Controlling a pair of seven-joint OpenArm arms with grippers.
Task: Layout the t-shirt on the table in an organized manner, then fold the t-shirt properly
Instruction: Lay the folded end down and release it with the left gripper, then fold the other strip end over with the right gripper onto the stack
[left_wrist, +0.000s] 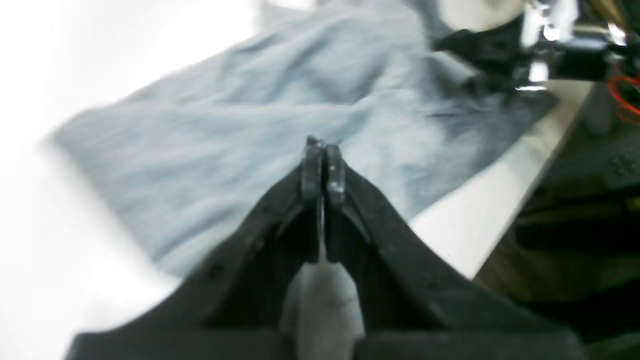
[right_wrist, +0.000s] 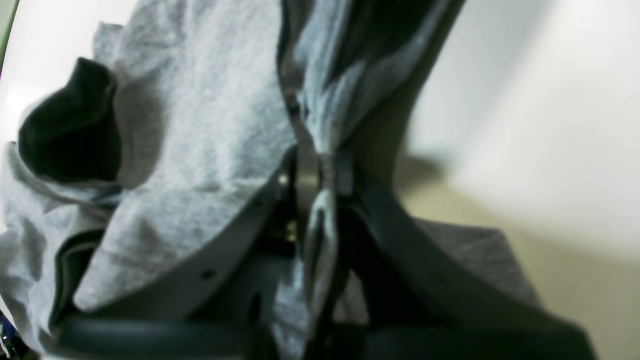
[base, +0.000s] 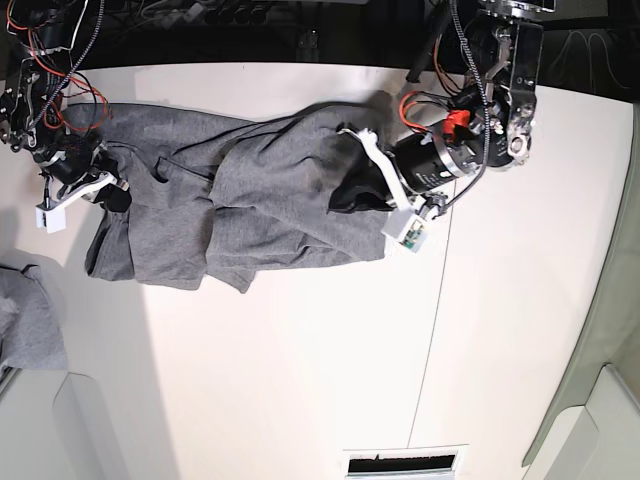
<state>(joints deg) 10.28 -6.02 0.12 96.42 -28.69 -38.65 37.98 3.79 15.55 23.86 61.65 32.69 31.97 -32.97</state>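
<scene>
The heather-grey t-shirt (base: 250, 200) lies rumpled across the far part of the white table (base: 300, 380), with folds bunched through its middle. My left gripper (base: 350, 192) is at the shirt's right end. In the left wrist view its fingers (left_wrist: 322, 150) are shut, with nothing between them, above the t-shirt (left_wrist: 250, 125). My right gripper (base: 112, 195) is at the shirt's left end. Close up, the right gripper (right_wrist: 322, 165) is shut on a pinched fold of the t-shirt (right_wrist: 200, 125), which drapes over its fingers.
A smaller bunch of grey cloth (base: 25, 320) lies at the table's left edge. A thin dark seam (base: 435, 300) runs down the tabletop. A slotted vent (base: 405, 462) sits at the near edge. Wires and arm bases crowd the back edge.
</scene>
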